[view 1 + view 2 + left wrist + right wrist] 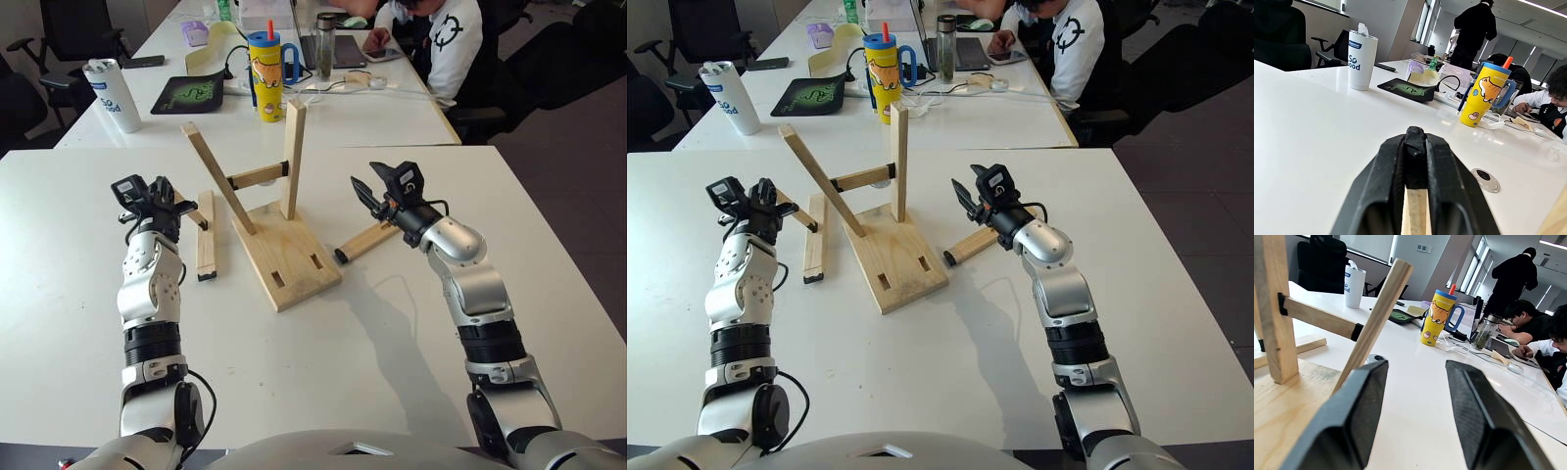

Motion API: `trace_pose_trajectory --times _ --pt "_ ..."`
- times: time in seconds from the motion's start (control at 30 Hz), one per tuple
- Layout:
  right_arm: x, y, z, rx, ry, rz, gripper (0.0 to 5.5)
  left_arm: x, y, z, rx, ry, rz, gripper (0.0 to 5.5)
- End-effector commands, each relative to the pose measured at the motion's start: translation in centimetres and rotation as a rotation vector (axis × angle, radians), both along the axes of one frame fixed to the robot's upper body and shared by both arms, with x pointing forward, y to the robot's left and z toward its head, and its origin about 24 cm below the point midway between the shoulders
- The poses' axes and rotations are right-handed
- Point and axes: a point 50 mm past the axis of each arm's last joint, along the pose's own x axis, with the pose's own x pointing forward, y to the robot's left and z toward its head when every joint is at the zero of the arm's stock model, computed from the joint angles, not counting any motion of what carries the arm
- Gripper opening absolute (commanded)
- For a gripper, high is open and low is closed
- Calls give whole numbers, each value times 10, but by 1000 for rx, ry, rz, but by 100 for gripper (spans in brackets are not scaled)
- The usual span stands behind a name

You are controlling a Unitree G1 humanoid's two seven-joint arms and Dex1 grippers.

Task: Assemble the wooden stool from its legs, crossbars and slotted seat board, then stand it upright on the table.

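The slotted seat board (294,259) lies flat on the white table. Two legs stand in it, one upright (292,157) and one tilted to the left (217,178), joined by a crossbar (257,177). My left gripper (172,208) is left of the board, shut on a thin wooden crossbar (1415,215) whose end sticks out toward the board (196,215). A loose leg (206,245) lies beside it. My right gripper (376,193) hangs open to the right of the board, just above another loose leg (368,241). Its two black fingers (1352,416) face the upright leg.
On the far table stand a yellow cup (265,73), a white tumbler (110,95) and a dark mouse pad (188,93), with a person seated at its far right. The near half of my table (323,382) is bare.
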Motion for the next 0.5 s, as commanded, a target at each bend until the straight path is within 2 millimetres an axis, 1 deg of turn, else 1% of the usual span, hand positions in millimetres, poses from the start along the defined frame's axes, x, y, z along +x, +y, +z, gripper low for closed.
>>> trace_pose_trajectory --times 0.03,0.13,0.23,0.37,0.43,0.5 --pt "1 -2 -1 -9 4 -4 217 -1 3 -7 10 37 5 44" --pt "2 -2 -1 -7 5 -4 217 -2 4 -15 24 64 9 44" --pt "2 -2 -2 -7 5 -4 217 0 1 -17 77 78 5 44" --pt "2 -2 -2 -6 6 -4 217 8 -11 -13 191 82 -27 44" --pt "3 -2 -1 -1 7 -8 217 8 -22 -17 235 98 -61 44" --pt "3 -3 -1 0 6 -11 217 5 -27 -27 241 124 -77 44"
